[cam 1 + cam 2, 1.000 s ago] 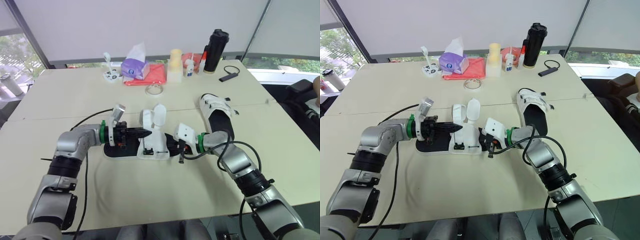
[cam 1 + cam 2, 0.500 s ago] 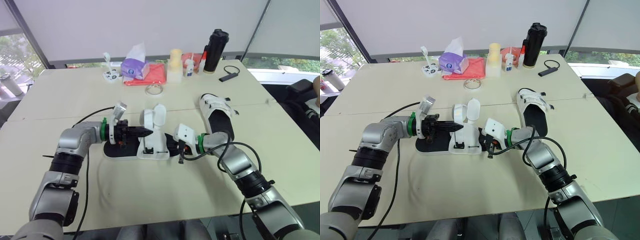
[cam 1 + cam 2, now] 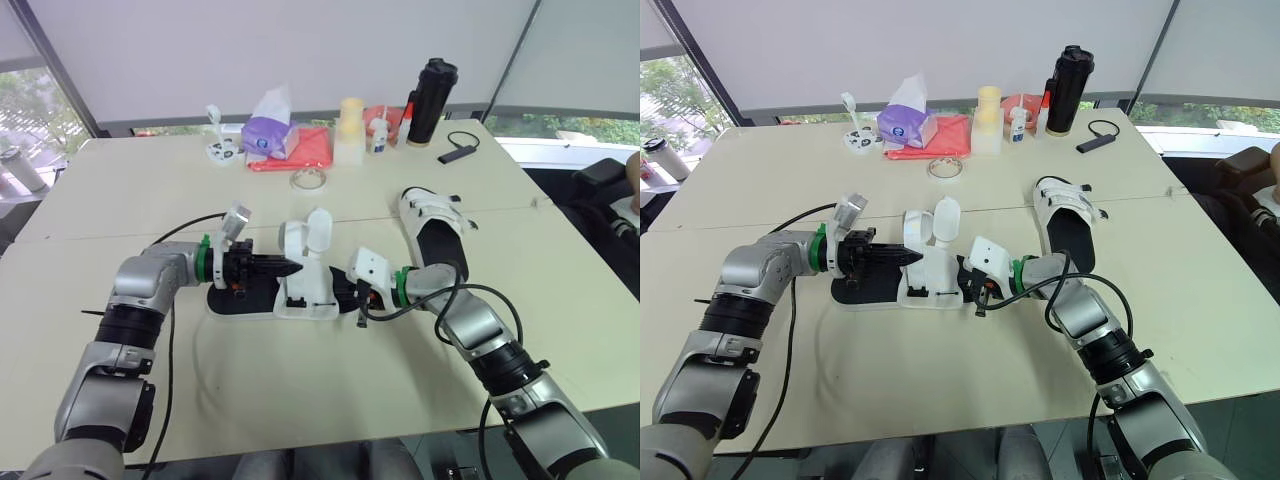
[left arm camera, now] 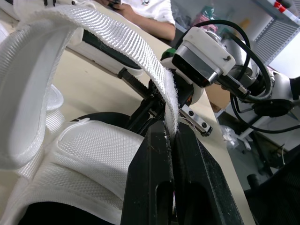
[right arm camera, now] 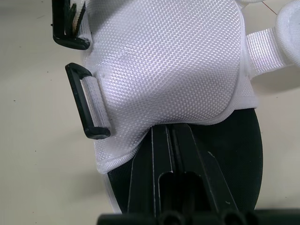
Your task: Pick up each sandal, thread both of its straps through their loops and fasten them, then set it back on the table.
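A sandal (image 3: 305, 290) with a black sole and white upper lies at the table's middle, its two straps (image 3: 308, 235) standing up unfastened. My left gripper (image 3: 286, 268) reaches in from the left and is shut on one white strap (image 4: 140, 51), pinched between the fingertips (image 4: 159, 140). My right gripper (image 3: 346, 291) comes from the right, shut at the edge of the sandal's white upper, over the black sole. Two black loops (image 5: 86, 115) sit on the upper's side. A second sandal (image 3: 436, 226) lies to the right with its straps closed across it.
Along the far edge stand a purple tissue pack (image 3: 268, 134), red cloth (image 3: 312, 150), yellow cups (image 3: 350, 128), a small bottle (image 3: 379, 134) and a black flask (image 3: 428, 100). A tape roll (image 3: 308, 180) and a black device (image 3: 458, 152) lie nearer. A person's hand (image 3: 632, 190) is at the right.
My left arm has shifted very slightly; both grippers keep their hold and the sandal lies where it was.
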Controlling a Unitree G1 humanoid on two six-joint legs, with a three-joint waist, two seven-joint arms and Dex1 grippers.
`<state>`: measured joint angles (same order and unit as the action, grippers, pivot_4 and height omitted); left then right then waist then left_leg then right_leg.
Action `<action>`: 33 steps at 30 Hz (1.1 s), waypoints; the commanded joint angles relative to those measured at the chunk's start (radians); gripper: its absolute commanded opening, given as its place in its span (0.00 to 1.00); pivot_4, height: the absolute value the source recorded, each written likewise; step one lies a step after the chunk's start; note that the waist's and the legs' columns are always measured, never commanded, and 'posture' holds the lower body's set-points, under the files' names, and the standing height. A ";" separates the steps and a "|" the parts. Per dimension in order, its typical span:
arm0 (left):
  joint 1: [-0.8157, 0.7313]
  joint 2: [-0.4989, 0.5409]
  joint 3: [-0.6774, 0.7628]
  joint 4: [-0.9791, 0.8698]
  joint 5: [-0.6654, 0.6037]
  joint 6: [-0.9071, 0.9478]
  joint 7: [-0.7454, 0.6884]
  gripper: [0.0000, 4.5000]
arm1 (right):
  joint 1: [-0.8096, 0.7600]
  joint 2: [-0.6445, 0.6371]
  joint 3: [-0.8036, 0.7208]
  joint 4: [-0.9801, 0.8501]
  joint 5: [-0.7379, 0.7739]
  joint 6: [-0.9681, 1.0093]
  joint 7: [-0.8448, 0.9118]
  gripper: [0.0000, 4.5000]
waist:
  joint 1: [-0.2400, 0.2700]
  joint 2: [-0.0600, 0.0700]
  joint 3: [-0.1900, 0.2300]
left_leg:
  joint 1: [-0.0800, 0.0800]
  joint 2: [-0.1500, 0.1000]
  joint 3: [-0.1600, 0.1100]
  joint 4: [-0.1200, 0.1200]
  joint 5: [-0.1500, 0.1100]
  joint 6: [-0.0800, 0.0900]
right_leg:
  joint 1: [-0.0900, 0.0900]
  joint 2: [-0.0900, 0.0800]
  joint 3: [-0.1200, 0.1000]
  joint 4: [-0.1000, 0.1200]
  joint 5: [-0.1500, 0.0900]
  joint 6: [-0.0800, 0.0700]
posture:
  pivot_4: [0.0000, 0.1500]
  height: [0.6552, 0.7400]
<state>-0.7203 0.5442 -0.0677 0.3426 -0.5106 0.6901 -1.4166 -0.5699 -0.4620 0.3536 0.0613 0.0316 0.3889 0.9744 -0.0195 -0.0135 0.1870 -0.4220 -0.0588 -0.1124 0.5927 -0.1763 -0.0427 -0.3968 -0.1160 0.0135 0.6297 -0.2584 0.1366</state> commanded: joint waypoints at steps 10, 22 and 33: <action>0.018 0.027 -0.031 -0.039 0.029 -0.085 -0.053 0.02 | 0.015 -0.012 0.027 0.028 -0.026 0.023 0.005 0.00 | 0.000 0.000 0.000 | 0.000 0.000 0.000 0.000 0.000 0.000 | 0.000 0.000 0.000 0.000 0.000 0.000 | 1.00 1.00; 0.129 0.043 -0.077 -0.139 0.074 -0.171 -0.058 0.02 | 0.015 -0.011 0.027 0.030 -0.028 0.021 0.006 0.00 | 0.000 0.000 0.000 | 0.000 0.000 0.000 0.000 0.000 0.000 | 0.000 0.000 0.000 0.000 0.000 0.000 | 1.00 1.00; 0.157 0.056 -0.068 -0.155 0.082 -0.146 0.004 0.18 | 0.011 -0.008 0.028 0.036 -0.029 0.016 0.006 0.00 | 0.000 0.000 0.000 | 0.000 0.001 0.000 0.000 0.000 0.000 | 0.000 0.000 0.000 0.000 0.000 0.000 | 1.00 1.00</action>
<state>-0.5665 0.5829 -0.1430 0.2155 -0.4256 0.5249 -1.4175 -0.5717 -0.4621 0.3536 0.0635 0.0286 0.3868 0.9784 -0.0192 -0.0134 0.1870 -0.4220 -0.0583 -0.1125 0.5926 -0.1764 -0.0427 -0.3969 -0.1161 0.0136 0.6297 -0.2586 0.1362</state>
